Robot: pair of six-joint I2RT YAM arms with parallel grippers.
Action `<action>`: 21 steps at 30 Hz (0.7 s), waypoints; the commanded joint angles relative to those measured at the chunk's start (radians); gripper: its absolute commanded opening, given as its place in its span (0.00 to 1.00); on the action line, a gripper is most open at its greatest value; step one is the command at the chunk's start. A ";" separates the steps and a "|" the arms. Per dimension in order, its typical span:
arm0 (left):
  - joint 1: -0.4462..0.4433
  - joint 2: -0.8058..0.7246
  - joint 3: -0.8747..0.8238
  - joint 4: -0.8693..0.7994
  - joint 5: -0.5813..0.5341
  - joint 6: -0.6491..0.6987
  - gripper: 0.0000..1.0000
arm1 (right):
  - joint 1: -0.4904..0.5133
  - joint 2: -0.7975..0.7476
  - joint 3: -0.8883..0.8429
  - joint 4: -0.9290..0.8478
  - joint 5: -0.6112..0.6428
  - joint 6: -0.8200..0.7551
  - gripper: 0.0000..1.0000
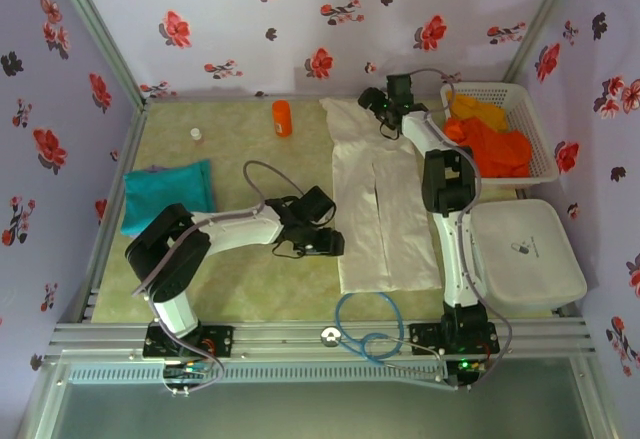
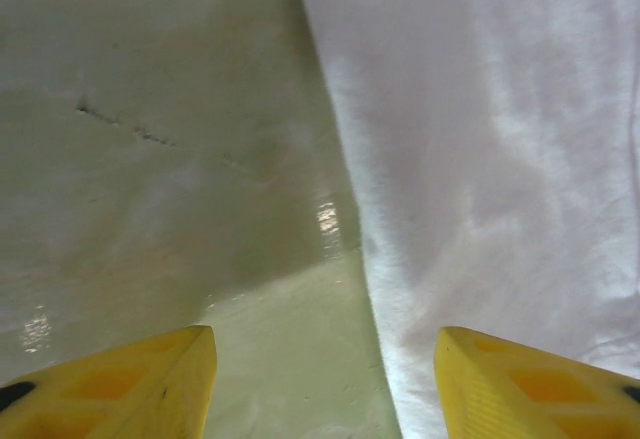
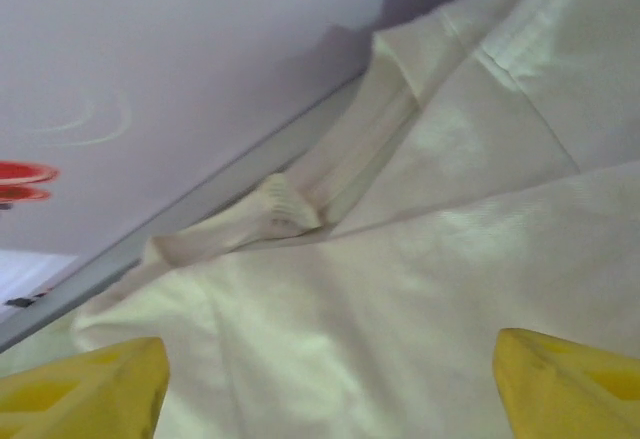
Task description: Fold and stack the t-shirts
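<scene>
- Left arm (image 1: 228, 229): white links, black joints, thin grey cable (image 1: 246, 177) looping.
- Right arm (image 1: 453, 249): same white and black.
- Fingers (image 2: 130, 389): yellow, wedge-shaped.

Colours beside the white cloth t-shirt (image 1: 385, 209)
Left, a teal cloth t-shirt (image 1: 168, 191); right, orange cloth t-shirts (image 1: 492, 144); behind, lilac walls (image 1: 250, 19) with red and black flowers.

Bare tabletop (image 1: 240, 289) lies open between the teal shirt (image 1: 168, 191) and the white shirt (image 1: 380, 194). Toward the back wall, an orange bottle (image 1: 282, 118) and a small white jar (image 1: 196, 134) stand in the way. A basket (image 1: 541, 124) and a white plastic box (image 1: 530, 254) block the right side.
</scene>
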 commanded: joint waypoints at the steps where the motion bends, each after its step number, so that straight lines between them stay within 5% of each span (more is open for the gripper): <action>1: 0.020 -0.023 0.000 0.050 0.015 -0.012 0.61 | 0.019 -0.145 -0.017 -0.040 0.033 -0.129 0.89; 3: 0.019 0.003 0.025 0.042 0.021 -0.014 0.61 | 0.038 -0.193 -0.032 -0.120 0.100 -0.189 0.99; 11: -0.028 0.001 0.007 0.024 0.057 -0.069 0.55 | 0.096 -0.483 -0.329 -0.294 0.343 -0.236 0.99; 14: -0.044 -0.038 -0.043 0.036 0.073 -0.103 0.54 | 0.094 -0.622 -0.512 -0.346 0.314 -0.165 0.85; 21: -0.094 -0.099 -0.140 0.108 0.133 -0.190 0.54 | 0.094 -0.960 -0.952 -0.499 0.255 -0.082 0.74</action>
